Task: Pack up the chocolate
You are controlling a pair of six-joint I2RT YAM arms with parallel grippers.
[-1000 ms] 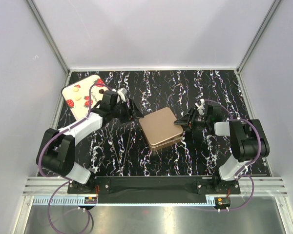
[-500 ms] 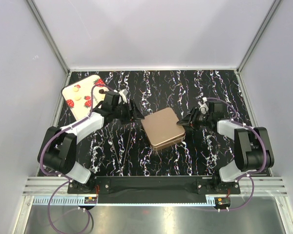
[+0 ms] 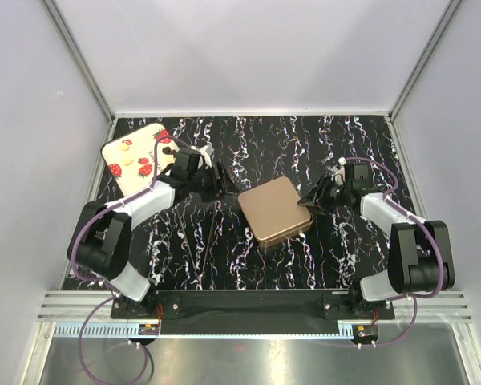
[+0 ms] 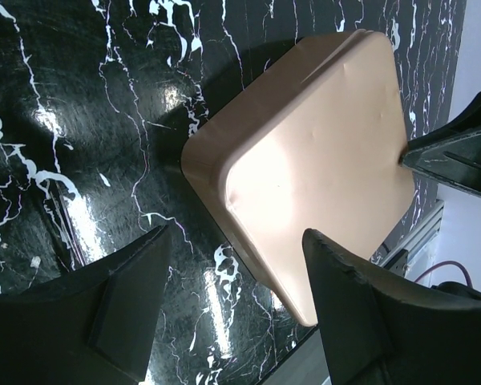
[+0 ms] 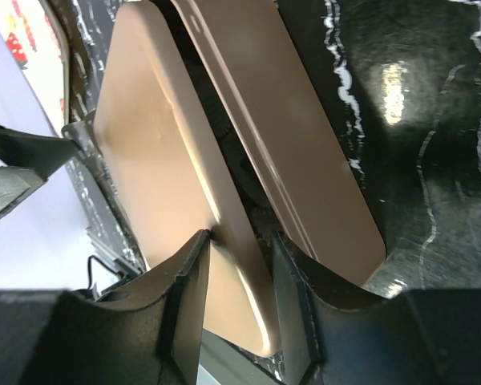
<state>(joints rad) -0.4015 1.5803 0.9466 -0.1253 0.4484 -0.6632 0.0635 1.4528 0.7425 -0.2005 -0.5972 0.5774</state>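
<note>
A rose-gold tin sits mid-table. My right gripper is shut on the right rim of its lid. In the right wrist view the gripper pinches the lid, which is raised off the tin base with a dark gap between them. My left gripper is open and empty, just left of the tin. In the left wrist view it stands apart from the lid. A small cream chocolate and a dark one lie on the strawberry-print tray at the back left.
The tray lies against the left wall behind my left arm. The right gripper's fingers show at the lid's far corner in the left wrist view. White walls close in the black marbled table on three sides.
The lid has shifted right and a little toward me as my right gripper drew back with it. My left gripper has stayed open near the tin's left corner.
</note>
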